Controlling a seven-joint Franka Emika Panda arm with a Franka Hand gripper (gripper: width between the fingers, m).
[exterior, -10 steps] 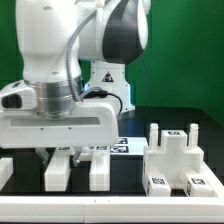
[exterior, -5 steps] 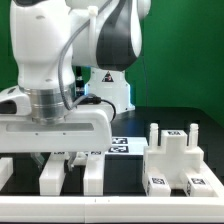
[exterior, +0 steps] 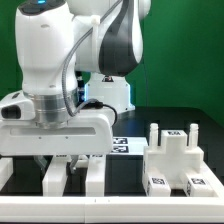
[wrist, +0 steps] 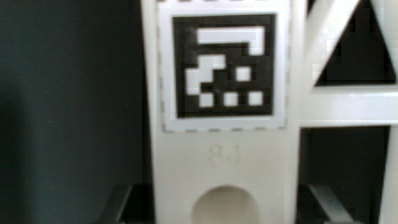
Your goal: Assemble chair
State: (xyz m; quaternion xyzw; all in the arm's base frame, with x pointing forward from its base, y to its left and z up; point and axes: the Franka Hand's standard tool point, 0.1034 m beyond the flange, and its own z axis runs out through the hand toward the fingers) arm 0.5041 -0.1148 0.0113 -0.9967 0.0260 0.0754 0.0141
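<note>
White plastic makes up the chair [exterior: 176,158]: a blocky group of its parts, with square tags, stands on the black table [exterior: 130,172] at the exterior view's right. The arm [exterior: 55,60] fills the exterior view's left. The gripper [exterior: 73,168] hangs low, close over the table and well apart from that group. Under the hand two white upright bars [exterior: 57,176] show; they are chair parts. In the wrist view one of these white bars [wrist: 217,155] fills the middle, with a tag [wrist: 222,65] on it and a rounded notch [wrist: 217,205] at one end. Whether the gripper is open or presses this piece, I cannot tell.
</note>
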